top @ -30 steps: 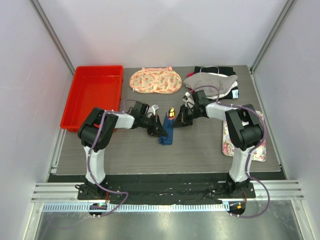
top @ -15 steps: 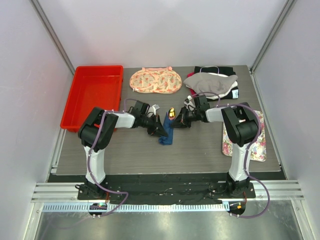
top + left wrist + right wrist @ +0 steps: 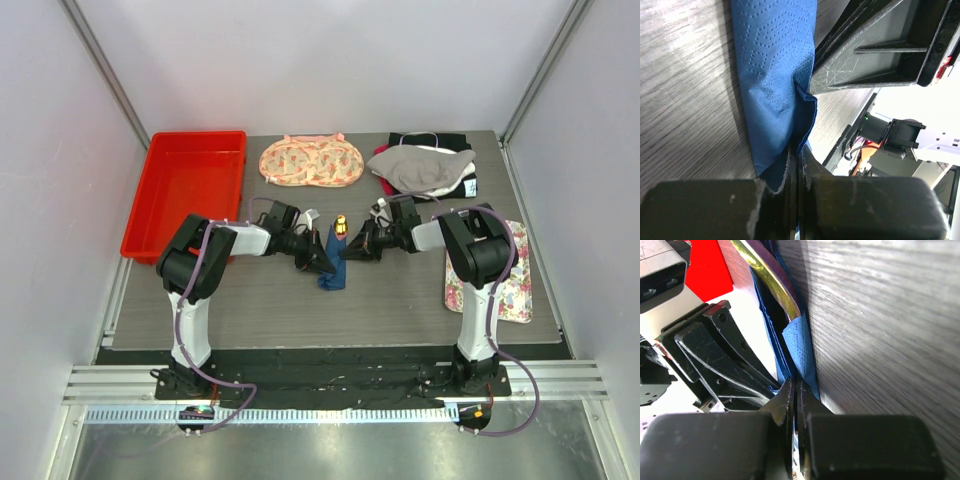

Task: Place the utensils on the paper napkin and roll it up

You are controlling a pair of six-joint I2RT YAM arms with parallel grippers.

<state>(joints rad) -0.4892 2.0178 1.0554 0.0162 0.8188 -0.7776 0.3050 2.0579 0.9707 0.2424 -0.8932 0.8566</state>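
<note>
top external: utensils mostly within napkin

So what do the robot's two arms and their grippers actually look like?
The left arm and right arm have white links with chunky black joint housings, and purple cables loop along them. The left gripper and right gripper are black, flat-sided and visibly scratched.

Both arms are stretching low toward the middle, the left gripper and right gripper facing each other, jaws clamping tight.
</note>
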